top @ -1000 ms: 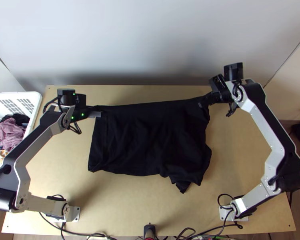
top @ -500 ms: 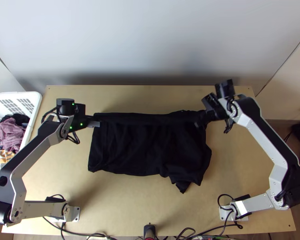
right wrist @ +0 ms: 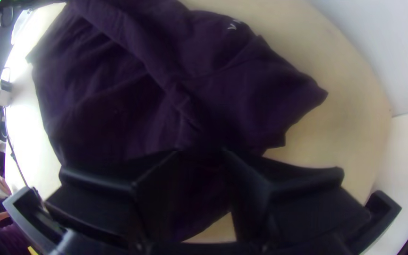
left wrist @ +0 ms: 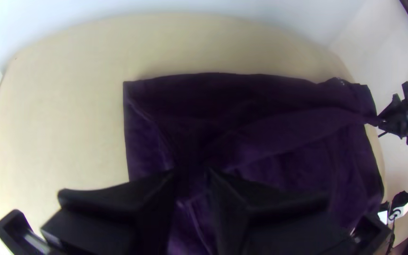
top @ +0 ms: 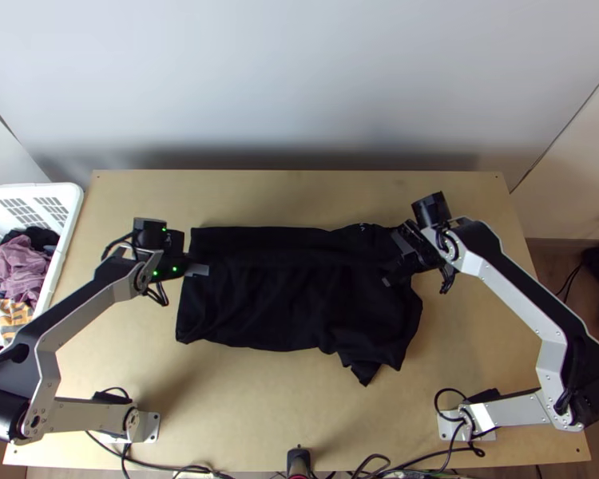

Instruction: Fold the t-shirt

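T-shirt [top: 291, 295] mid-worktop [top: 259, 407], partly folded, long axis side to side between the arms. Left gripper [top: 196, 270] and right gripper [top: 390, 279] each pinch the nearer end of a cloth ridge; near hem lies baseward, likely the fold's direction.

Mid-frame, rumpled dark t-shirt [right wrist: 105, 89] seen over pale surface [right wrist: 341, 137]; raised ridge held in right hand [top: 394, 273].
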Tool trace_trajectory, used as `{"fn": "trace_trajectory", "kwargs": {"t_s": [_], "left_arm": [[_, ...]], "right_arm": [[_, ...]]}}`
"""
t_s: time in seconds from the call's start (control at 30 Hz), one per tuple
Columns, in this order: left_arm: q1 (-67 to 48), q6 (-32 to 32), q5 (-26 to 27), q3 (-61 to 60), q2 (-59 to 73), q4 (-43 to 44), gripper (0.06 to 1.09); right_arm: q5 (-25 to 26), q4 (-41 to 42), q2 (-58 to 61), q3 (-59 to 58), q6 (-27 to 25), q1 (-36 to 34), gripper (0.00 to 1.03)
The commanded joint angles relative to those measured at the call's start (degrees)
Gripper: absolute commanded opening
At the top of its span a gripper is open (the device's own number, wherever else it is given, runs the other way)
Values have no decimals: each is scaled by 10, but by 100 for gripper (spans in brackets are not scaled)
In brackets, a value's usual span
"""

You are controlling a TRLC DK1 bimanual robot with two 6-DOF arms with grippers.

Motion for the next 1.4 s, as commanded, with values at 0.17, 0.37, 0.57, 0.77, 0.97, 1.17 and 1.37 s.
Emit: {"fn": "trace_trajectory", "kwargs": {"t_s": [0.17,0.37,0.57,0.77,0.97,1.17,1.37], "left_arm": [[-43,-10,12,58,-49,-114,94],[-49,-6,22,90,-107,-210,95],[-40,30,20,77,-150,-319,95],[-18,87,20,28,-180,-406,95],[-28,105,21,-46,-196,-390,95],[-55,89,21,-87,-184,-345,95],[-114,66,14,-101,-145,-297,95]], "right_arm": [[0,-17,-35,16,5,-10,98],[0,-77,-75,52,-2,-29,98],[0,-126,-119,48,-6,-45,98],[0,-136,-146,33,-6,-54,98],[0,-144,-152,32,-6,-39,98],[0,-155,-160,27,-6,-19,98],[0,-156,-164,16,-5,-9,98]]}}
